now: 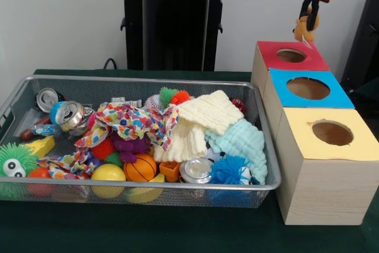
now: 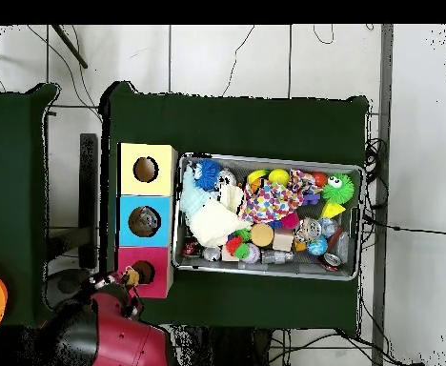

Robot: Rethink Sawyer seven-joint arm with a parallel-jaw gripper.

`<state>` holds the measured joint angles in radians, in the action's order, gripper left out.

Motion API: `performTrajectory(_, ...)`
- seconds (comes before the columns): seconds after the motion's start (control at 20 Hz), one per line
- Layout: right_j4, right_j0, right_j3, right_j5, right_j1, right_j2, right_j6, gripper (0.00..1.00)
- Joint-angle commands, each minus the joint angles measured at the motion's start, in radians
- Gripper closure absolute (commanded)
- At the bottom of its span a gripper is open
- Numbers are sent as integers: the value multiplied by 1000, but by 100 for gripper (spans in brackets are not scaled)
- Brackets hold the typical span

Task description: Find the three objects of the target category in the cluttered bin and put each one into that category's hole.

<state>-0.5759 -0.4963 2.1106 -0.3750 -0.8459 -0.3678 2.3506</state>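
While sorting runs, entries relative to the red box:
Gripper: above its far edge, clenched on a small orange toy.
Bin: beside the boxes, full.
Progress: delivery pending; more searching likely.

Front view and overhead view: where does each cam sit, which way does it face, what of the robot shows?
Front view: across the table, facing the robot; sees the bin, three wooden boxes, the pedestal and the gripper shut on a small orange toy above the red-topped box.
Overhead view: above the table, looking straight down, base at bottom; shows the red arm and gripper beside the red-topped box.
Shared: bin, boxes, gripper with toy.
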Motion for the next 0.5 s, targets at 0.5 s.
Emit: performTrajectory(0.5, 32, 137, -46, -82, 40, 49, 102, 100)
